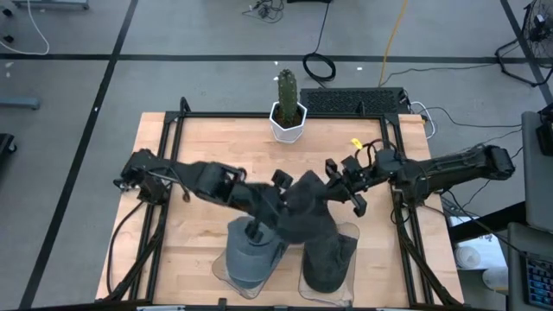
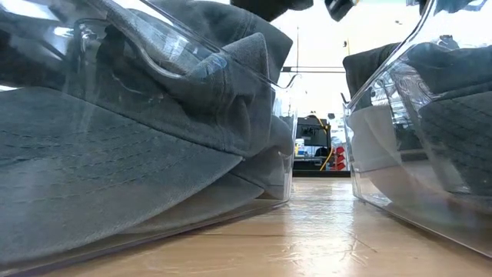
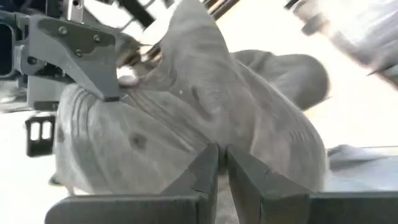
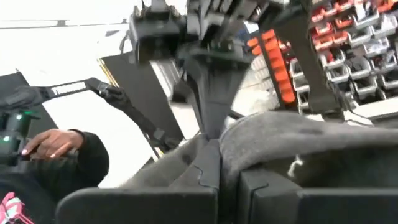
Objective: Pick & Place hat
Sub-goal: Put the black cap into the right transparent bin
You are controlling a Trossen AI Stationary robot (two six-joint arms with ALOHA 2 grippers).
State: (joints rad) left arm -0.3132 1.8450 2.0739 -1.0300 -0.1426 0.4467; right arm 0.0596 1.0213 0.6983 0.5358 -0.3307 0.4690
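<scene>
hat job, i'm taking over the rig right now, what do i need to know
Left gripper: shut on the dark hat, pinching a fold of cloth near mid-table.
Right gripper: shut on the same hat from the other side.
The dark hat is stretched between the two grippers, its lower part draped over the right clear tray.
A grey hat sits in the left clear tray.
Cactus pot stands at the far edge, clear of the work.
Done: dark hat gripped by both arms.
Left: set it down and release; whether it is going in or coming out, I cannot tell.
</scene>
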